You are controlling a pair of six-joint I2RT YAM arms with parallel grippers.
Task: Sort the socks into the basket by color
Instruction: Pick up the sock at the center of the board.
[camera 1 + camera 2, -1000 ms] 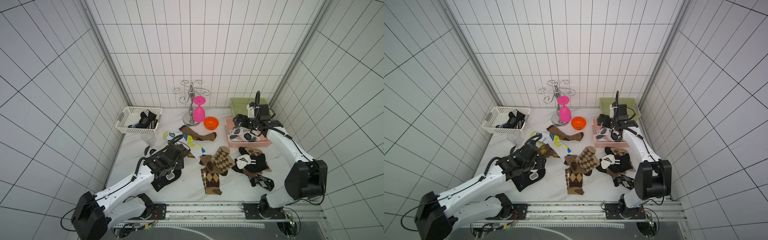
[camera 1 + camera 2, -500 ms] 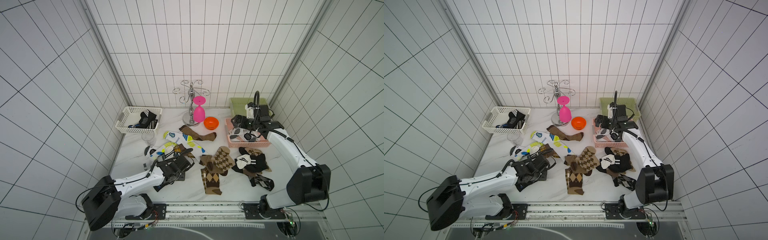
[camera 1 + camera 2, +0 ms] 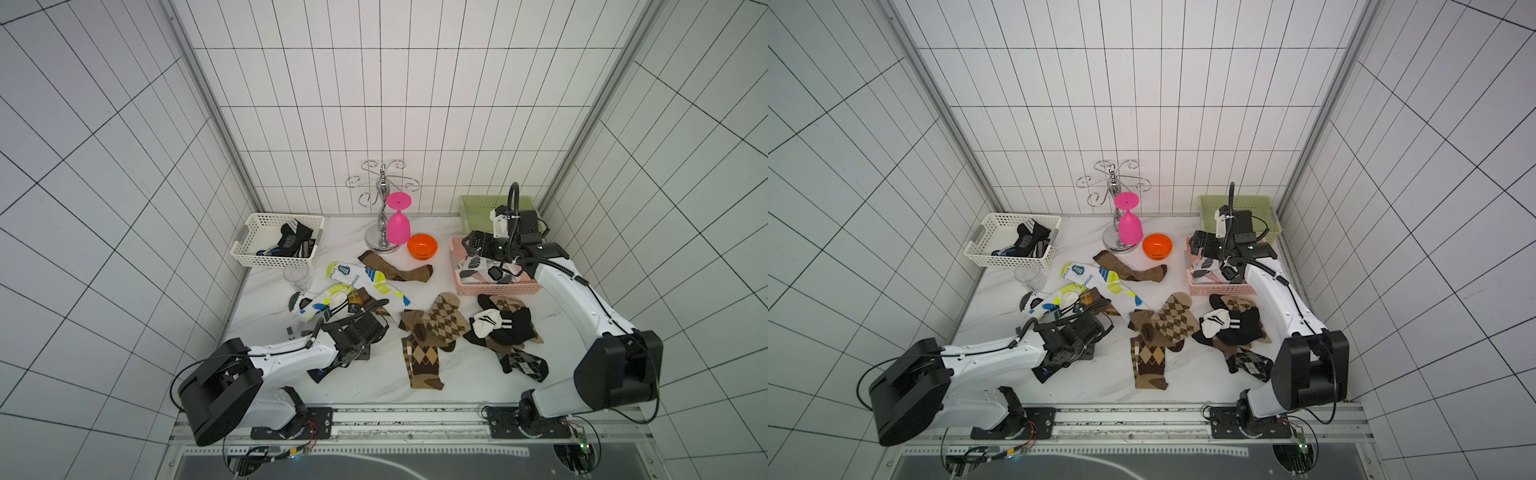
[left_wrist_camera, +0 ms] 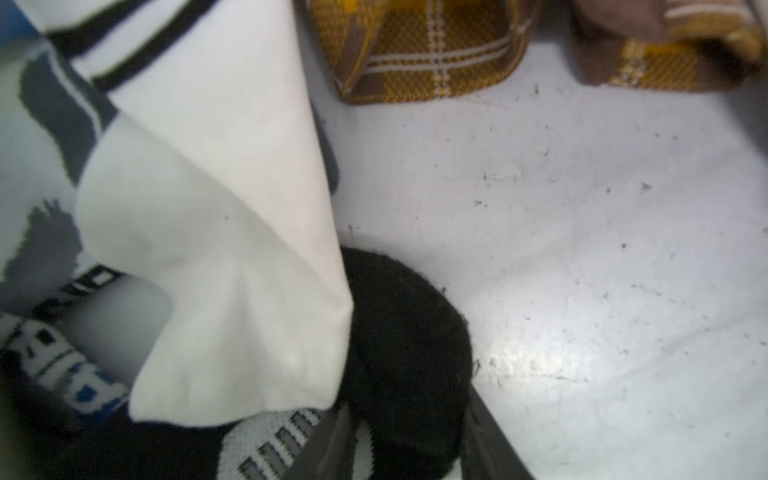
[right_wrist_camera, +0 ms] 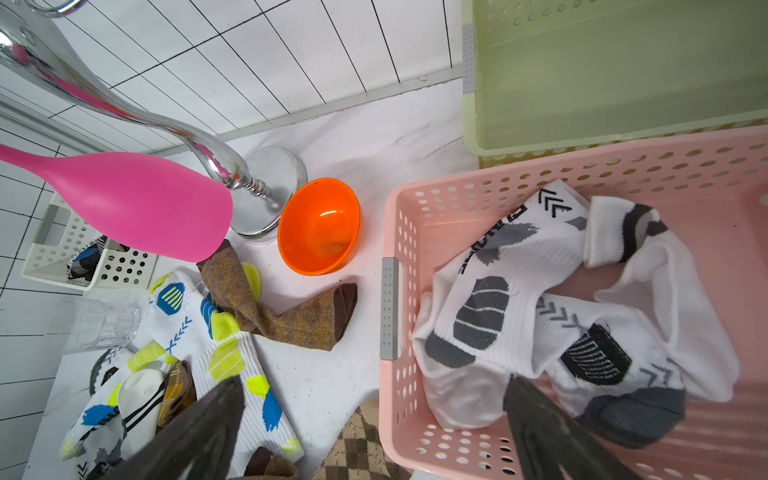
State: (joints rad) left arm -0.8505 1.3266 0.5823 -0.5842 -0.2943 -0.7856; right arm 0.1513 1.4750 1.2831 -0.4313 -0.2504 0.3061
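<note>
from my end the left jaws are down at the white marble surface [image 3: 382, 378], pinched on the toe of a black knit sock with white and blue markings [image 4: 407, 353]. that sock lies near the front left of the surface, mostly under the wrist. a white sock with black stripes [image 4: 216, 208] drapes right against it. the right jaws stand wide apart with nothing between them, hanging above the side wall of the pink perforated plastic basket [image 5: 415, 199], where white socks with grey patches [image 5: 498, 291] lie. the white perforated plastic basket [image 3: 270, 261] at the back left holds black socks [image 3: 291, 243]. brown argyle socks [image 3: 436, 326], white socks with yellow and blue prints [image 3: 365, 276] and a mixed black, white and brown heap [image 3: 509, 328] lie loose on the surface between the baskets. the pale green plastic basket [image 5: 623, 62] sits just behind the pink one.
</note>
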